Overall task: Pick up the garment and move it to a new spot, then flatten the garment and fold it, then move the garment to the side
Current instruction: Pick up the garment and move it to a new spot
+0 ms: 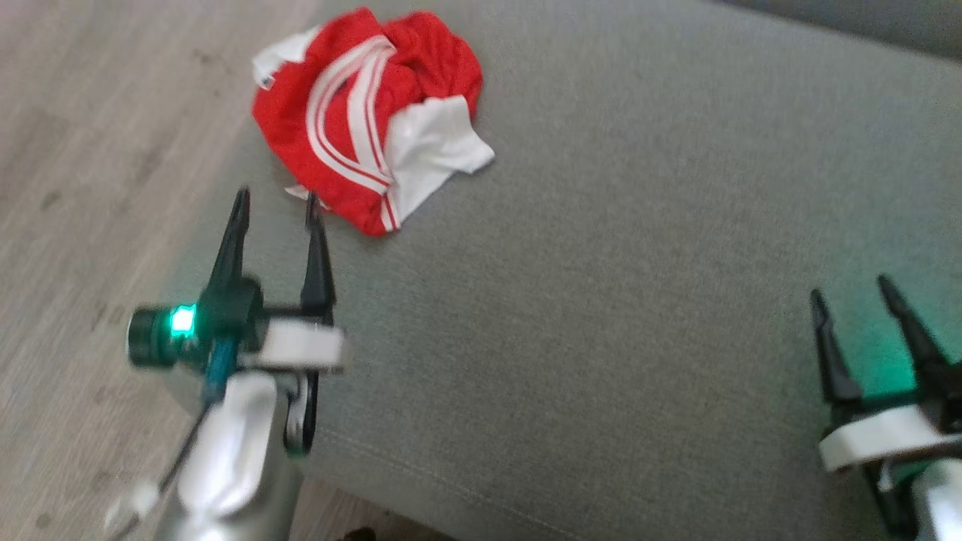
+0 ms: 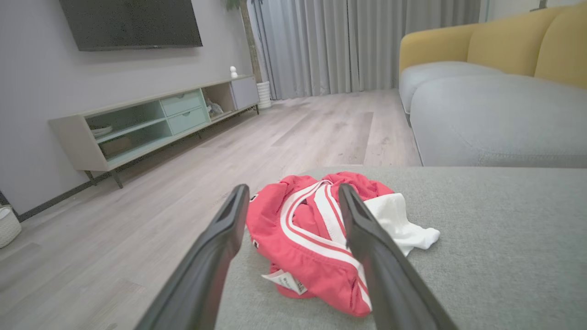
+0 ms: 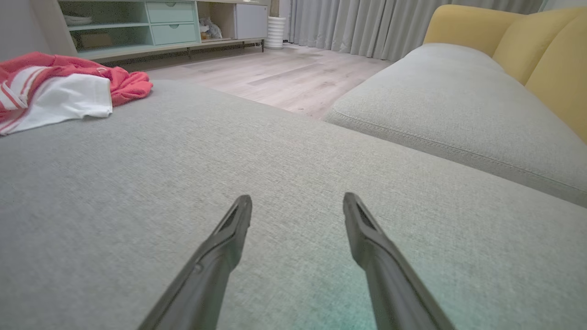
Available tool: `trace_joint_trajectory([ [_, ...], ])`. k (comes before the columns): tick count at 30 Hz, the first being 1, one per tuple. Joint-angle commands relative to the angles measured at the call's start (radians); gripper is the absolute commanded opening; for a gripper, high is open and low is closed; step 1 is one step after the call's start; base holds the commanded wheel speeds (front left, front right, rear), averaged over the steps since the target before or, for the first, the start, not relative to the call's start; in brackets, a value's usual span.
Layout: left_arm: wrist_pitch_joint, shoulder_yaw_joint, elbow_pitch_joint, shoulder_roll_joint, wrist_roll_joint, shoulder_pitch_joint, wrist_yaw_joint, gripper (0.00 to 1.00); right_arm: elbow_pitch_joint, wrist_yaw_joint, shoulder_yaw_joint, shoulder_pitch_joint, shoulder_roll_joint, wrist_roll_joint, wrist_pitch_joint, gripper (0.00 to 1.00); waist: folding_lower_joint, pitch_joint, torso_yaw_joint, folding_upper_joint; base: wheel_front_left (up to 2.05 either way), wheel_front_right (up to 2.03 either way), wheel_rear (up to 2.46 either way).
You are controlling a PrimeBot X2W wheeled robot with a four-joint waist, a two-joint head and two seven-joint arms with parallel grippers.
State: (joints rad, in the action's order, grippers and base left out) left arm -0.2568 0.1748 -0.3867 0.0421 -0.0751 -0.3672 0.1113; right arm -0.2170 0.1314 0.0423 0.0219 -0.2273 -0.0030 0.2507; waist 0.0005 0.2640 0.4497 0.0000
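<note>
left tool (image 1: 276,197) spread wide, aimed at the crumpled garment (image 1: 361,113) to grab it; right tool (image 1: 849,289) apart too, well away

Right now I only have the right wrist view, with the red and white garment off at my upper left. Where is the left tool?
Observer: The left tool hangs just short of the garment, fingertips pointing at its near edge. The garment lies at the corner of the grey cushion, next to the wooden floor.
Operator: Has it got hold of any cloth?
Observer: No. Its jaws stand open, and the head view shows bare cushion between the two fingers.
</note>
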Motion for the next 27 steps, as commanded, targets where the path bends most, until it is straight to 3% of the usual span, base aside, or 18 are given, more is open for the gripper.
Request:
trace_joint_trajectory([
  [1,-0.005,-0.016,-0.024,0.009,-0.015,-0.070,-0.012,1.00,0.037,-0.001,-0.016,0.026,-0.032,-0.007,0.011,1.00,-0.0005,0.088,-0.036,0.0000,0.00,0.00,0.00],
  [4,-0.004,0.007,-0.215,0.009,-0.074,-0.188,-0.027,1.00,0.045,-0.001,-0.009,0.042,-0.067,-0.010,0.011,1.00,-0.0005,0.124,-0.050,0.0000,0.00,0.00,0.00],
  [8,0.024,0.019,-0.448,0.008,-0.135,-0.299,0.014,1.00,0.043,-0.001,-0.029,0.046,-0.099,-0.016,0.011,1.00,-0.0005,0.150,-0.070,0.0000,0.00,0.00,0.00],
  [14,0.019,0.035,-0.615,0.008,-0.207,-0.368,0.015,1.00,0.043,-0.001,-0.038,0.059,-0.109,-0.017,0.011,1.00,-0.0005,0.170,-0.090,0.0000,0.00,0.00,0.00],
  [15,0.014,0.037,-0.635,0.008,-0.222,-0.375,0.008,0.79,0.042,-0.001,-0.040,0.061,-0.107,-0.018,0.011,1.00,-0.0005,0.171,-0.094,0.0000,0.00,0.00,0.00],
  [16,0.010,0.037,-0.650,0.008,-0.235,-0.381,0.002,0.45,0.040,-0.001,-0.041,0.064,-0.105,-0.019,0.011,1.00,-0.0005,0.170,-0.097,0.0000,0.00,0.00,0.00],
  [17,0.005,0.040,-0.661,0.008,-0.245,-0.386,-0.006,0.36,0.038,-0.001,-0.043,0.066,-0.102,-0.020,0.011,1.00,-0.0005,0.169,-0.100,0.0000,0.00,0.00,0.00],
  [19,-0.001,0.039,-0.671,0.008,-0.266,-0.396,-0.023,0.00,0.033,-0.001,-0.042,0.068,-0.096,-0.022,0.011,1.00,-0.0005,0.164,-0.105,0.0000,0.00,0.00,0.00],
  [22,-0.004,0.033,-0.640,0.011,-0.261,-0.409,-0.033,0.00,0.024,-0.001,-0.042,0.069,-0.086,-0.023,0.011,1.00,-0.0005,0.146,-0.111,0.0000,0.00,0.00,0.00],
  [27,-0.005,0.019,-0.459,0.060,-0.183,-0.392,-0.026,0.00,0.007,-0.001,-0.049,0.074,-0.044,-0.022,0.011,1.00,-0.0005,0.072,-0.142,0.0000,0.00,0.00,0.00],
])
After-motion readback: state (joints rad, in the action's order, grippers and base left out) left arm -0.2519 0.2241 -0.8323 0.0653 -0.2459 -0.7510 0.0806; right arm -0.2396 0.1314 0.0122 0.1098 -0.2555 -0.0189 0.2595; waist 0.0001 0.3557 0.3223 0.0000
